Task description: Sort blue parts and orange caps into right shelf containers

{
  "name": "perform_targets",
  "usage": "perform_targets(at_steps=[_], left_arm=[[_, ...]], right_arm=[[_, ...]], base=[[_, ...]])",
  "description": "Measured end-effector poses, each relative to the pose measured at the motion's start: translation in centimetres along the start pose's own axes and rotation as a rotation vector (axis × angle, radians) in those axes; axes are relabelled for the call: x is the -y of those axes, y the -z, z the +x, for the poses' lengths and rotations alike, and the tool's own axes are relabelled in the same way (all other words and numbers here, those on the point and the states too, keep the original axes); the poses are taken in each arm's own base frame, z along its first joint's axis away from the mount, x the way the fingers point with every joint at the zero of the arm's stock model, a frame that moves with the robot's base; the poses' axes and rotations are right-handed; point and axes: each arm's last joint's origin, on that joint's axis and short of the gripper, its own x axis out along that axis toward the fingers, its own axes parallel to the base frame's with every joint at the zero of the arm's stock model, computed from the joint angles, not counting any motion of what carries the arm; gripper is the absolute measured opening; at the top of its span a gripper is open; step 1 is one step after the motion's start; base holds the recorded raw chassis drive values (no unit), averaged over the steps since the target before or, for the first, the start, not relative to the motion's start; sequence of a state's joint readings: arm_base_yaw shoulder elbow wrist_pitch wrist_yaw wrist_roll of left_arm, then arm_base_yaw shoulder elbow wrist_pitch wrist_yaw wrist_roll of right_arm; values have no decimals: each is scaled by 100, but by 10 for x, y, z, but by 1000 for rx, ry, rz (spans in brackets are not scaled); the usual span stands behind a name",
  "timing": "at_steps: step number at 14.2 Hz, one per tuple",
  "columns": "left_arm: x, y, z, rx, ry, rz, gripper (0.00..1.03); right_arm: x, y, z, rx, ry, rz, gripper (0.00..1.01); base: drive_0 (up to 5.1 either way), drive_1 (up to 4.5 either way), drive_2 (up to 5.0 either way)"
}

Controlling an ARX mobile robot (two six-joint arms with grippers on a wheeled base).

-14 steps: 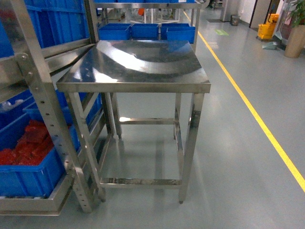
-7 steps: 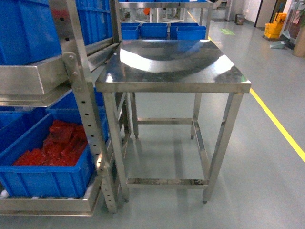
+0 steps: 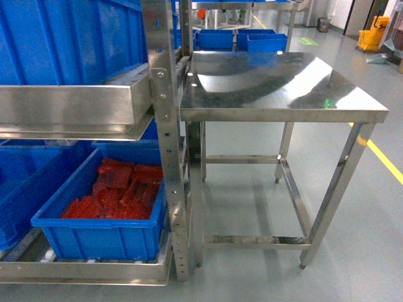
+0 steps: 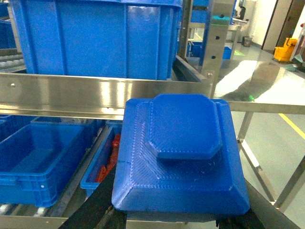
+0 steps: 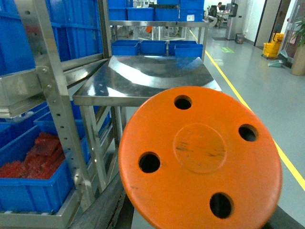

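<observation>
Largely, the scene is a steel shelf rack [image 3: 160, 126] on the left of the head view, loaded with blue bins, with a steel table [image 3: 277, 94] just beside it on the right. The lowest tier holds a blue bin [image 3: 94, 229] partly filled with red pieces — whether that is one of the target containers cannot be told. In the left wrist view a blue part [image 4: 181, 152], a stepped block with an octagonal raised top, fills the foreground and appears to be carried by the left gripper, whose jaws are hidden beneath it. In the right wrist view an orange cap [image 5: 200, 157], a disc with four holes, sits likewise at the right gripper; that grip is also out of sight. Judged from this, both items are in hand but neither is delivered — approach and both placements remain.
</observation>
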State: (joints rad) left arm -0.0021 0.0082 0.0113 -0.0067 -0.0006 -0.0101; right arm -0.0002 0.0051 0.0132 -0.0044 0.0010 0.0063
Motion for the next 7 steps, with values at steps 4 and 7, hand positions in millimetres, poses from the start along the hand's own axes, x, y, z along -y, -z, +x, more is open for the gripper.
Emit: perform_targets(at_steps=[4,7], left_arm=[[0,0,0,-1,0,0,40],[0,0,0,0,0,0,40]], right_arm=[[0,0,0,0,-1,0,43],[0,0,0,-2,-1,0,43]], base=[[-504,241,241],[-517,228,228]])
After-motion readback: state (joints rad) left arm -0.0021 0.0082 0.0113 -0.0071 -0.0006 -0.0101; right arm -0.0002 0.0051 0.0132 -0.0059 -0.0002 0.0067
